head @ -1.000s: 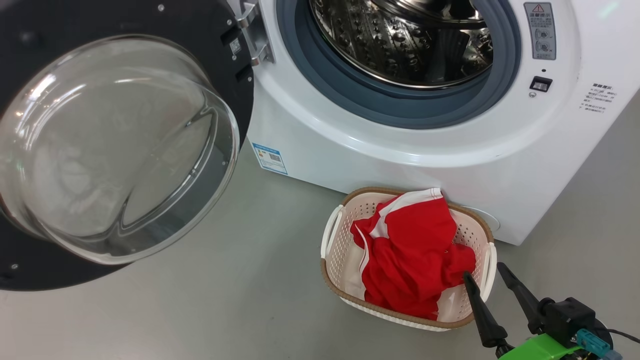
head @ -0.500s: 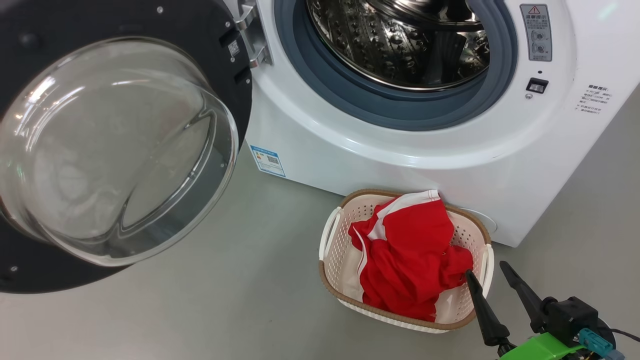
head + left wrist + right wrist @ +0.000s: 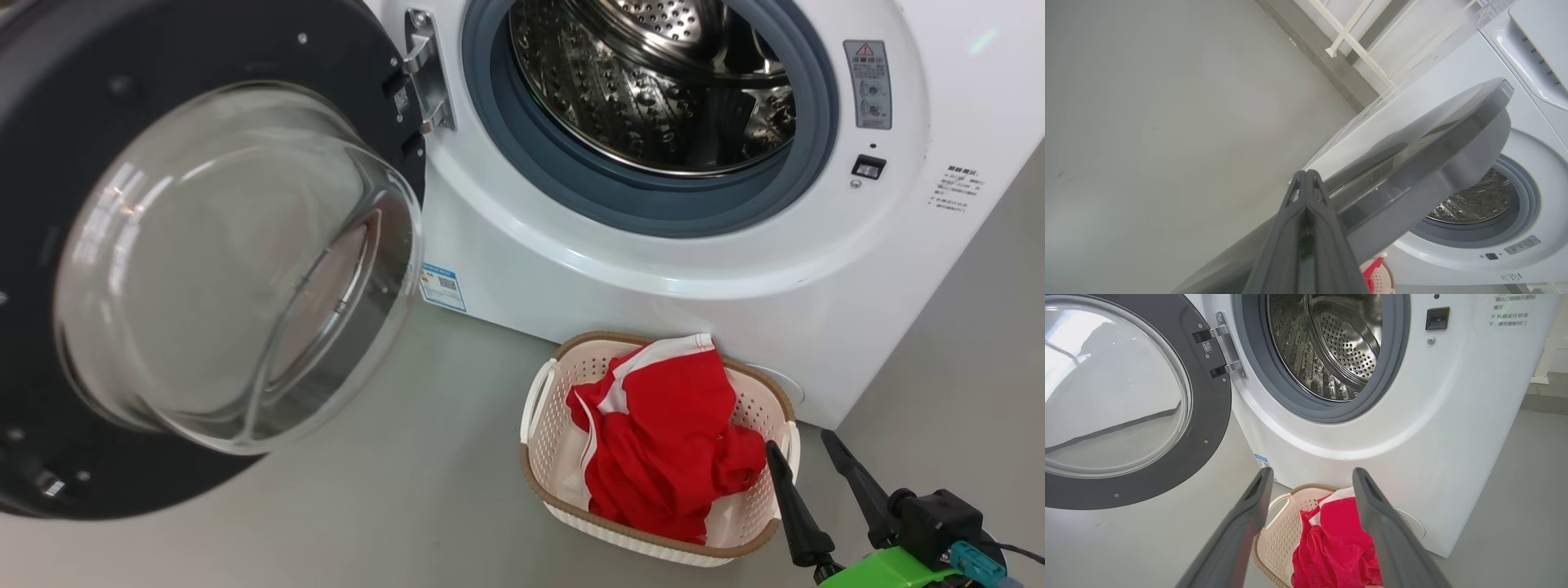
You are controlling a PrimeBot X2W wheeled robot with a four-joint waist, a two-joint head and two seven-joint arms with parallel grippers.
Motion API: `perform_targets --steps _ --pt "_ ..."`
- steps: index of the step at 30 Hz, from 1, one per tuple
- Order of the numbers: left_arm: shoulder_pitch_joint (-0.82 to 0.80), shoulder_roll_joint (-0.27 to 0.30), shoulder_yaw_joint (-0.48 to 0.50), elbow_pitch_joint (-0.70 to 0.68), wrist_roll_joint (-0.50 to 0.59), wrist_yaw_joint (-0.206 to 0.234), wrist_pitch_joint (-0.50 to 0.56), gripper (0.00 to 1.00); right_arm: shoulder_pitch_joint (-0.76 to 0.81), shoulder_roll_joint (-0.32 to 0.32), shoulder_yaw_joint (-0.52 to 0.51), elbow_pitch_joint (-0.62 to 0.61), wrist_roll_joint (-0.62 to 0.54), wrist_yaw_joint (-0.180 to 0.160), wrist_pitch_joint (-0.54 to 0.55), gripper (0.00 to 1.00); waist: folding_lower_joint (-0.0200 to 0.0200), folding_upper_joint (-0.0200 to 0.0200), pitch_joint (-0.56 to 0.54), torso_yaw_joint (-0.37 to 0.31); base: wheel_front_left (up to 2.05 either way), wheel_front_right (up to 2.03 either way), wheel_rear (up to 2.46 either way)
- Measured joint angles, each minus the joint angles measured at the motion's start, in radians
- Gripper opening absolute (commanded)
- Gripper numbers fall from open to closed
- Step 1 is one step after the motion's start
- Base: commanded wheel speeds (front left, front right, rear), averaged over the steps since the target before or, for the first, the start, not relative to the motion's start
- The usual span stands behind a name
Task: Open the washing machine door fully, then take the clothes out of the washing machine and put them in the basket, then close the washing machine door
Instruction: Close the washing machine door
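Note:
The washing machine door (image 3: 204,49) stands swung out to the left of the white washing machine (image 3: 653,278), and the steel drum (image 3: 653,90) shows no fabric. The red clothes (image 3: 661,433) lie in the cream basket (image 3: 555,425) on the floor against the machine's front. My right gripper (image 3: 800,443) hovers open at the basket's near right corner, with nothing between its fingers. From the right wrist its open gripper (image 3: 1312,473) frames the clothes (image 3: 1335,543) and basket (image 3: 1282,531). My left gripper (image 3: 1306,174) is shut, with its tips at the door's (image 3: 1412,155) outer face. Whether they touch I cannot tell.
Grey floor (image 3: 392,490) spreads left of the basket, under the door's glass bowl (image 3: 237,269). A latch socket (image 3: 867,167) and warning label (image 3: 869,83) sit right of the drum opening. Beyond the machine, a white frame (image 3: 1355,41) stands against the wall.
The head view has shifted, so machine and basket sit a little lower. The door's glass bowl looks turned slightly more toward the machine. The right gripper stays open by the basket.

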Motion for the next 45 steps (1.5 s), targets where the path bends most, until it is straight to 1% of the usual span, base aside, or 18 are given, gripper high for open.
perform_targets --steps 4,8,14,21,29,34,37,41,45 --pt "0.061 -0.001 -0.028 -0.105 -0.074 0.000 0.079 0.00 0.000 0.003 -0.001 -0.001 0.000 0.000 0.000 1.00 0.0000 0.0000 -0.015 -0.001 0.00 0.00 0.00" --pt "0.123 -0.032 -0.060 -0.184 -0.126 -0.001 0.123 0.00 0.002 0.005 -0.002 0.000 0.000 0.000 0.000 1.00 0.0000 0.0000 -0.026 -0.004 0.00 0.00 0.00" --pt "0.178 -0.031 -0.083 -0.275 -0.190 -0.001 0.157 0.00 0.003 0.007 -0.002 0.000 0.000 0.000 0.000 1.00 0.0000 0.0000 -0.038 -0.009 0.00 0.00 0.00" --pt "0.213 -0.027 -0.133 -0.414 -0.300 -0.001 0.184 0.00 0.024 0.011 -0.003 -0.001 0.000 0.000 0.000 1.00 0.0001 0.0000 -0.047 -0.014 0.00 0.00 0.00" --pt "0.248 -0.029 -0.223 -0.541 -0.392 -0.001 0.184 0.00 0.039 0.021 -0.005 -0.002 0.000 0.000 0.000 1.00 0.0000 0.0000 -0.054 -0.024 0.00 0.00 0.00" --pt "0.248 -0.034 -0.262 -0.604 -0.430 -0.001 0.183 0.00 0.039 0.024 -0.005 -0.003 0.000 0.000 0.000 1.00 0.0001 0.0000 -0.057 -0.033 0.00 0.00 0.00" --pt "0.248 -0.040 -0.295 -0.645 -0.433 -0.001 0.164 0.00 0.039 0.024 -0.005 -0.003 0.000 0.000 0.000 1.00 0.0001 0.0000 -0.056 -0.037 0.00 0.00 0.00" --pt "0.249 -0.039 -0.320 -0.655 -0.433 -0.001 0.132 0.00 0.039 0.024 -0.006 -0.003 0.000 0.000 0.000 1.00 0.0000 0.0000 -0.052 -0.042 0.00 0.00 0.00" --pt "0.252 -0.023 -0.342 -0.640 -0.428 -0.001 0.087 0.00 0.039 0.025 -0.010 -0.003 0.000 0.000 0.000 1.00 0.0001 0.0000 -0.051 -0.044 0.00 0.00 0.00"
